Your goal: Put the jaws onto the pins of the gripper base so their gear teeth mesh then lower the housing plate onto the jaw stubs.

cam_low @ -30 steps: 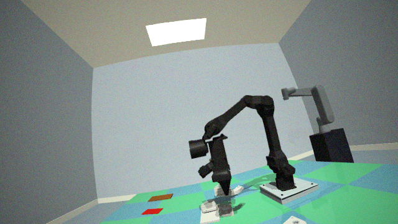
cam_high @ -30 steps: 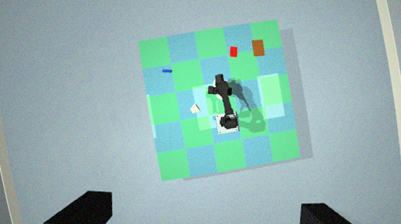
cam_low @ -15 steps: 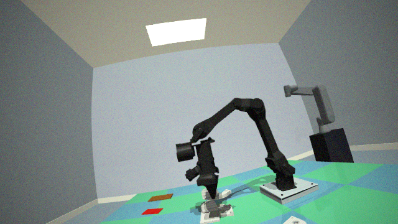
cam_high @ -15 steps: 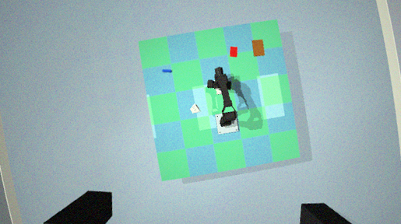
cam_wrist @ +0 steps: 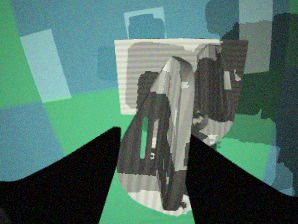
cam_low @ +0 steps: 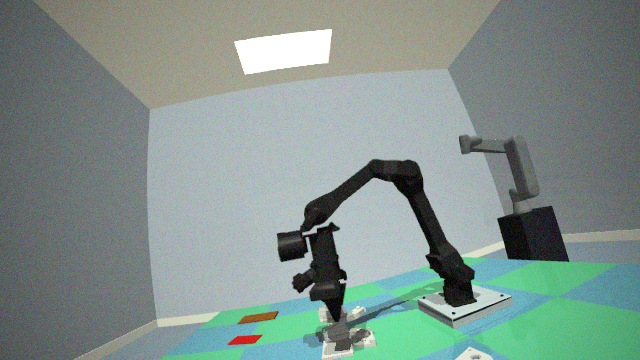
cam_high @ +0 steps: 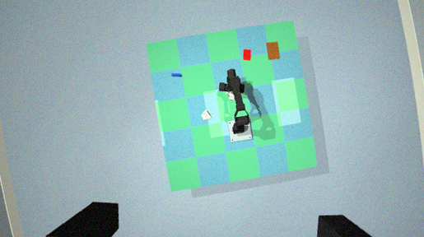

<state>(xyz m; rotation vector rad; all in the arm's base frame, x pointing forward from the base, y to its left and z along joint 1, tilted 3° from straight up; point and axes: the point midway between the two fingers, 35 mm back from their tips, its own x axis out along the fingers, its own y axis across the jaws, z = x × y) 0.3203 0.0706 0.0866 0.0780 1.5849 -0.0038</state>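
Observation:
My gripper point(cam_low: 337, 319) point(cam_wrist: 150, 136) is shut on a pale jaw point(cam_wrist: 176, 115) point(cam_low: 358, 313), which stands on edge between the fingers with a slotted, rounded end. It is held above or just beside the gripper base point(cam_wrist: 124, 100) point(cam_low: 336, 351), a pale plate on the table. Another pale upright part, apparently the other jaw point(cam_wrist: 211, 82), is on the base's right side in the wrist view. The pins and gear teeth are hidden or too small to tell, as is any contact with the base. The housing plate point(cam_high: 206, 114) point(cam_low: 471, 355) lies apart on the table.
A red rectangle point(cam_high: 247, 54) point(cam_low: 245, 340) and a brown rectangle point(cam_high: 273, 51) point(cam_low: 258, 317) lie beyond the gripper. A small blue bar point(cam_high: 176, 74) lies toward the left edge. The arm's white mounting plate point(cam_high: 241, 138) point(cam_low: 487, 305) stands behind the hand.

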